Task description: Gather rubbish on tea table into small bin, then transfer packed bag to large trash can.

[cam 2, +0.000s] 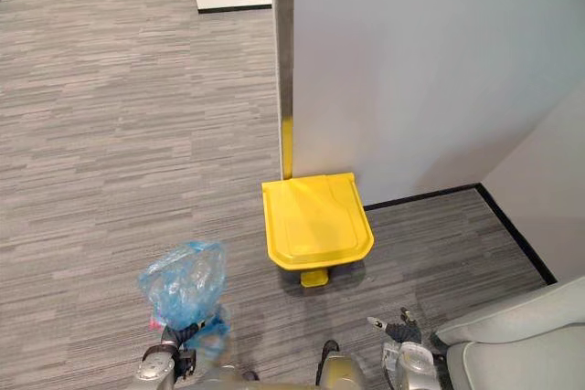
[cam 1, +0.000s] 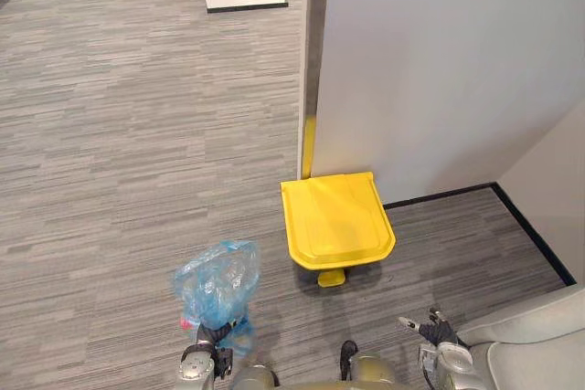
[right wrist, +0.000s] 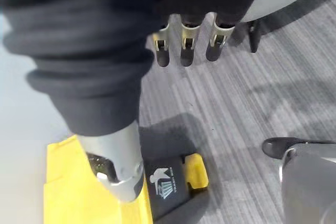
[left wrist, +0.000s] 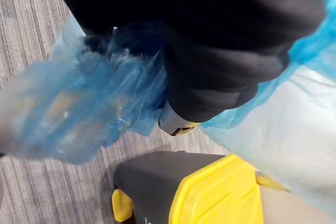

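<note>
Above the left hand point(cam 1: 209, 346), the blue bag point(cam 1: 218, 282) rises with its long axis up and away, its neck bunched in curled fingers. Ahead stands the yellow-lidded trash can point(cam 1: 336, 219), with an unreadable white mark on its dark front. The right hand point(cam 1: 435, 328) hangs relaxed, holding nothing.

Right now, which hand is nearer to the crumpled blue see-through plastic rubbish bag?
Left. The left hand holds the blue bag; the right hand is empty and well apart from it, beside the grey seat.
</note>
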{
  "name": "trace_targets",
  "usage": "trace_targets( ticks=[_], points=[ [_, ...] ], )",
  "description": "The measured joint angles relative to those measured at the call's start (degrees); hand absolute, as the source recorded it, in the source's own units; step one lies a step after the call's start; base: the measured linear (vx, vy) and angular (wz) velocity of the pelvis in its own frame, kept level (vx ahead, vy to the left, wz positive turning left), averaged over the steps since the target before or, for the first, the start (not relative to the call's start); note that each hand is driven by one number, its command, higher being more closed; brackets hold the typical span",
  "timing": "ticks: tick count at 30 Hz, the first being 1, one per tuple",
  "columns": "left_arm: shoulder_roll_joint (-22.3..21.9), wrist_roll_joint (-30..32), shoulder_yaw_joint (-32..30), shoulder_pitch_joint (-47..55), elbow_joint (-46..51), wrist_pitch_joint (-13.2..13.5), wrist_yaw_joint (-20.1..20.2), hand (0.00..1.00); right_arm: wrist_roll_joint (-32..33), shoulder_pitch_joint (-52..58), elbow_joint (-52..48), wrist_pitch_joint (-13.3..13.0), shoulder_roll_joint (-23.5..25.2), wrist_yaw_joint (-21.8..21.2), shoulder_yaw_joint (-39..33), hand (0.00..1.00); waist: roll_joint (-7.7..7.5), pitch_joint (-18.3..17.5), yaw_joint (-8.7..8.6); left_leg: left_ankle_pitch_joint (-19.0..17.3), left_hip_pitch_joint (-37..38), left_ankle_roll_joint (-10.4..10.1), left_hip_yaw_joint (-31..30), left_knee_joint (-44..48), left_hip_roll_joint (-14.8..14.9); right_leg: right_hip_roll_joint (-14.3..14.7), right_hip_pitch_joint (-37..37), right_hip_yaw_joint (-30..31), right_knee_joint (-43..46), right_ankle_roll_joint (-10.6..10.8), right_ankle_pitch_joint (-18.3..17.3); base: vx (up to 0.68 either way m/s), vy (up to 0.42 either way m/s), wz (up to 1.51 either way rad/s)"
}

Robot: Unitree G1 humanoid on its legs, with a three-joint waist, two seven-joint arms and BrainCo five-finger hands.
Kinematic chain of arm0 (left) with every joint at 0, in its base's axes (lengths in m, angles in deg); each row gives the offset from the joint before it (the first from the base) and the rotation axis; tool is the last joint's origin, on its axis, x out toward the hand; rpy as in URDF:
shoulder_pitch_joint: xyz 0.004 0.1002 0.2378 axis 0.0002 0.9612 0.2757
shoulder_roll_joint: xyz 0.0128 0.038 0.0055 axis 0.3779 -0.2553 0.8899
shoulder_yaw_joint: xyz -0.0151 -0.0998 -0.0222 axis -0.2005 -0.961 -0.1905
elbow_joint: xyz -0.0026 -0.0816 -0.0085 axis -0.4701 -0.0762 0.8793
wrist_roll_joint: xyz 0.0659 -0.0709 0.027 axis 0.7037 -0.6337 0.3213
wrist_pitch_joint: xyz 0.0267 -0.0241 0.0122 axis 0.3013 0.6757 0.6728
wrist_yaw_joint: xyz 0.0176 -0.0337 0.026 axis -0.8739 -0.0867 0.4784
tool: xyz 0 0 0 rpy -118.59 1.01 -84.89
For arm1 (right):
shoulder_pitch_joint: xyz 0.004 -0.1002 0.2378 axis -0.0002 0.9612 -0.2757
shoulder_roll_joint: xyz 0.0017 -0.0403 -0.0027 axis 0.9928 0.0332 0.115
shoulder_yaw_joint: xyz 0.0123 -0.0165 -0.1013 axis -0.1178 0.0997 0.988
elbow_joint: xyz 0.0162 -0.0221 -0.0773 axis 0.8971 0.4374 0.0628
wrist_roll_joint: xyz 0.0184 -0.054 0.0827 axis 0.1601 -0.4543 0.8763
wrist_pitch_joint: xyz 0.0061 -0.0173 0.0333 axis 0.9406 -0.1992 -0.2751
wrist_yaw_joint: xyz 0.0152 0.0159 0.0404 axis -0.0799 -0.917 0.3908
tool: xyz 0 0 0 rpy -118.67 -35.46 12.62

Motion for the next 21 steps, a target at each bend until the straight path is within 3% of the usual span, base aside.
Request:
trace_targets(
  ticks=[2, 5, 6, 8, 10, 13, 16, 21],
  points=[
    [0.8, 0.0, 0.3, -1.3, 0.0, 0.0, -0.1, 1.00, 0.0, 0.0, -1.3, 0.0, 0.1, 0.1, 0.9, 0.00, -0.84, 0.6, -0.03, -2.3, -0.1, -0.3, -0.3, 2.9, 0.2, -0.1, -2.7, -0.9, -5.8, 0.2, 0.4, 0.15, -0.074, 0.20],
    [0.8, 0.1, 0.0, -4.2, 0.3, 0.0, -0.1, 1.00, 1.0, 0.1, -1.6, 0.1, -0.1, 0.8, 1.1, 0.00, -1.90, 1.6, -0.07, -6.3, 0.4, -2.8, -1.9, 7.7, 0.0, 0.6, -3.2, -1.0, -13.0, -0.3, 1.7, 0.25, -0.146, 0.34],
    [0.3, 0.1, 0.1, -5.5, 0.3, 0.0, -0.2, 1.00, 1.3, 0.2, -1.6, 0.2, -0.6, 1.0, 0.4, 0.00, -0.97, 2.1, -0.18, -7.7, 1.6, -4.0, -3.0, 8.4, 0.5, 1.0, -2.7, -0.3, -10.6, 0.3, 3.9, 0.40, -0.159, 0.36],
    [-0.9, 0.1, 1.3, -6.4, 1.4, 0.0, 0.0, 1.00, 2.0, 0.4, -2.6, 0.4, -0.5, 1.1, -1.9, 0.00, 0.52, 2.4, -0.22, -7.6, 3.8, -4.5, -4.2, 4.8, 1.1, 1.6, -3.3, -0.6, -6.8, 0.7, 2.4, 0.40, -0.123, 0.35],
    [-1.1, 0.2, 2.0, -6.7, 2.2, 0.3, 0.1, 1.00, 2.8, 2.5, -5.4, 1.0, -0.1, 1.0, -4.0, 0.00, 0.56, 2.4, -0.28, -7.5, 6.0, -4.7, -5.6, 2.9, 1.3, 1.5, -3.7, -1.2, -2.3, -1.7, 0.5, 0.30, -0.101, 0.31],
    [-2.0, 0.2, 2.4, -6.8, 2.4, 0.5, 0.1, 1.00, 5.6, 3.9, -6.7, 1.0, -0.1, 1.7, -8.1, 0.00, 0.46, 2.2, -1.44, -7.9, 9.0, -5.3, -7.7, 1.5, 2.5, 0.7, -3.4, -3.2, 4.8, -2.5, -4.8, 0.25, -0.090, 0.33],
    [-2.7, 0.2, 2.4, -6.9, 2.5, 0.5, 0.1, 1.00, 7.5, 3.7, -6.7, 1.0, 0.0, 2.4, -8.3, 0.00, 0.77, 2.0, -1.63, -6.7, 9.9, -7.4, -7.6, -0.8, 3.0, 1.0, -3.6, -3.9, 5.0, -3.1, -5.7, 0.19, -0.053, 0.05],
    [-2.6, 0.1, 2.3, -5.2, 5.7, 0.4, -0.1, 1.00, 8.3, 3.4, -6.7, 1.0, 1.9, 3.6, -9.0, 0.00, 0.46, 0.6, -1.55, -4.8, 10.0, -8.2, -6.7, -3.1, 2.3, 1.0, -3.8, -3.4, 3.4, -3.6, -5.3, 0.10, -0.015, -0.03]
  ],
)
